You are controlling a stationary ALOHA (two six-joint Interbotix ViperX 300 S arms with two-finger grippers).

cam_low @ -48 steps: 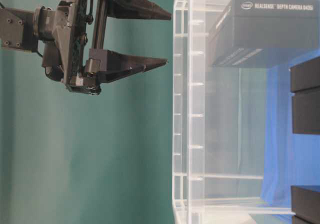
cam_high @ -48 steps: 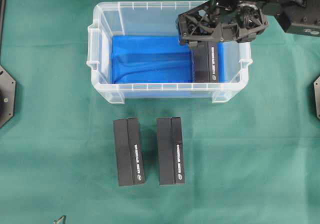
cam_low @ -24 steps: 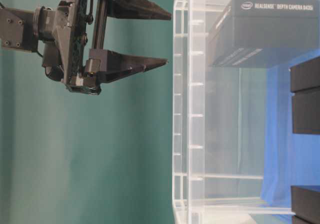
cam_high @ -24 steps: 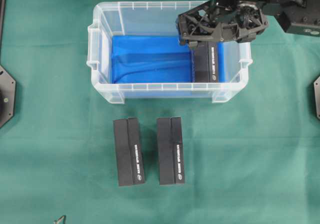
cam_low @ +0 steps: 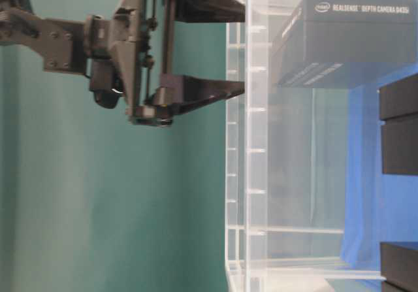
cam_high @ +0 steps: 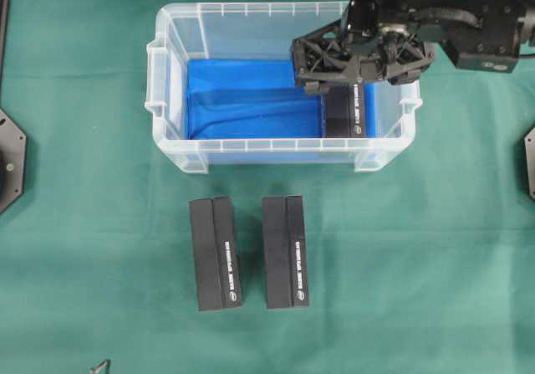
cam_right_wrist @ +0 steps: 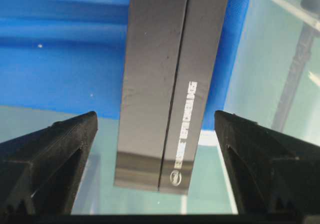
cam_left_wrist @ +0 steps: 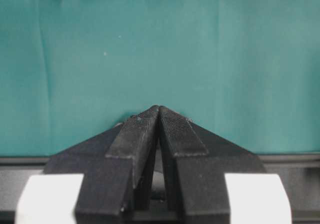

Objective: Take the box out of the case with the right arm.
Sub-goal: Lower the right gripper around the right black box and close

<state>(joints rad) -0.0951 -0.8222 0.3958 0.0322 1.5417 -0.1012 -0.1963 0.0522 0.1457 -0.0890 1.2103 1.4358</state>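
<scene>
A large clear plastic rectangular case [cam_high: 175,56] with a rimmed edge and a bright blue sheet [cam_high: 251,98] on its bottom sits toward 12 o'clock on the green-covered worktop [cam_high: 418,265]. Inside it, at the 3 o'clock end of the blue sheet, lies a long black cardboard box [cam_high: 348,115] with white lettering along its top, its length running from 12 to 6 o'clock. In the table-level view this box shows through the clear wall, close to the case's end wall.

The right arm's all-black gripper [cam_high: 328,60], with open truss-like fingers, hangs over the 12 o'clock end of the box, at the level of the case rim. In the right wrist view its fingers [cam_right_wrist: 47,154] stand spread wide, one to either side of the box [cam_right_wrist: 165,83], with clear space between each finger and the box; it has hold of nothing. In the table-level view the finger tips are level with the rim, though whether they are past it cannot be told.

The left gripper [cam_left_wrist: 159,115], black with white bands, shows only in its own wrist view, its fingers pressed together with nothing between them, above bare green cloth.

Outside the case, toward 6 o'clock, two more black boxes lie side by side on the worktop, well apart from the case: one at 7 o'clock [cam_high: 214,253], the other just beside it [cam_high: 284,251].
</scene>
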